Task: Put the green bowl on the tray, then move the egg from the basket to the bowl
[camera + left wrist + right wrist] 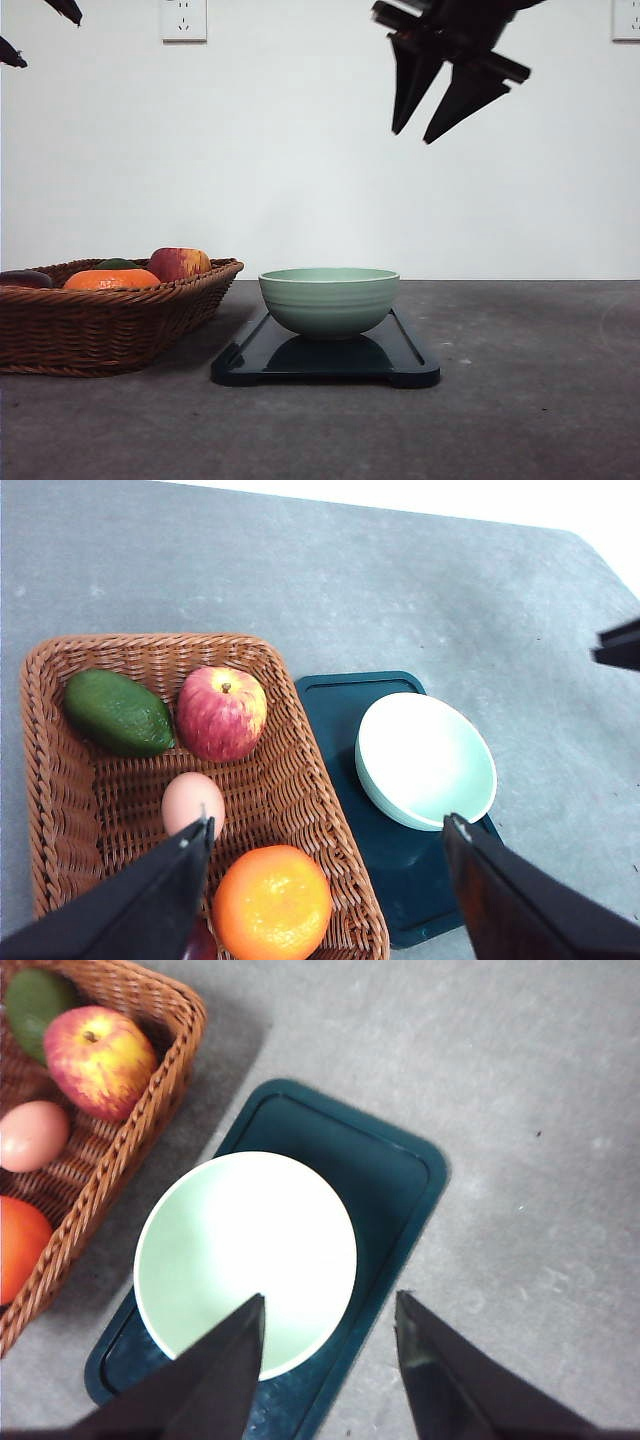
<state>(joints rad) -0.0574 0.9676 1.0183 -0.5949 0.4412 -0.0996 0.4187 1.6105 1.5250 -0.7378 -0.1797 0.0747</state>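
The green bowl (329, 300) stands upright and empty on the dark tray (405, 362), near the tray's middle. The egg (190, 800) lies in the wicker basket (300, 780) between an apple and an orange, far below the fingertips of my left gripper (330, 825). That gripper hangs open, high above the basket, holding nothing. My right gripper (413, 135) is open and empty, raised well above the bowl (245, 1250) and the tray (390, 1180). The egg (32, 1135) also shows in the right wrist view.
The basket (100, 325) sits left of the tray and also holds a red-yellow apple (222, 713), an orange (272, 903) and a green avocado (118, 713). Grey tabletop (540, 400) stretches to the right of the tray. A white wall stands behind.
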